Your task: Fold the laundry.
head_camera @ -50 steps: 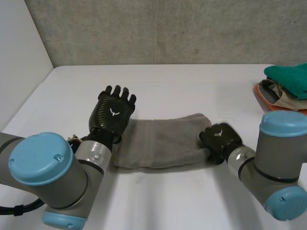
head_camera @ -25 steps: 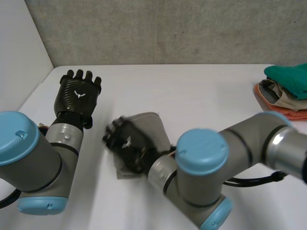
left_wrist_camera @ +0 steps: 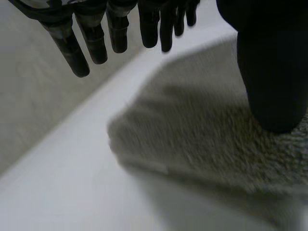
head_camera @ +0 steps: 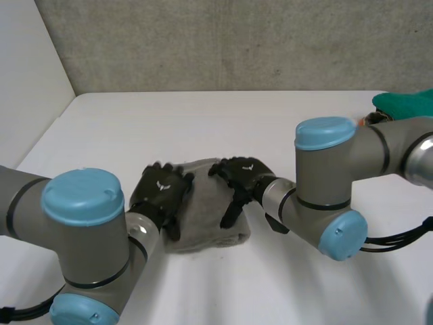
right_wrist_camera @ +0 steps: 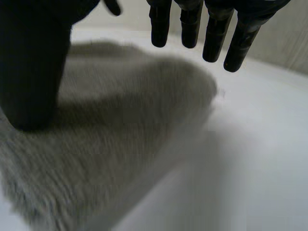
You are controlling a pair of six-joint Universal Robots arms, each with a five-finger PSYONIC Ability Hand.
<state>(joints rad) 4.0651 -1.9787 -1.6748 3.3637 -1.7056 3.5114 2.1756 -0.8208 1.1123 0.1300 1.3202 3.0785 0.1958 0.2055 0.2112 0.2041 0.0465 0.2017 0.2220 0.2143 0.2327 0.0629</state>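
A grey towel lies folded into a small thick pad in the middle of the white table. My left hand moves open just above the towel's left edge. In the left wrist view its fingers hang straight above the table, and its thumb hovers over the towel. My right hand lies open on the towel's far right part. The right wrist view shows straight fingers over the towel's edge and the thumb down on the pile. Neither hand grips the cloth.
A pile of folded clothes with a green cloth on top sits at the table's far right. A concrete wall runs along the back edge. The table's left edge slants beside my left arm.
The towel lay as a long strip and is now folded in half. My right hand carried its right end leftward and let go. My left hand moved away, then came down over the left edge.
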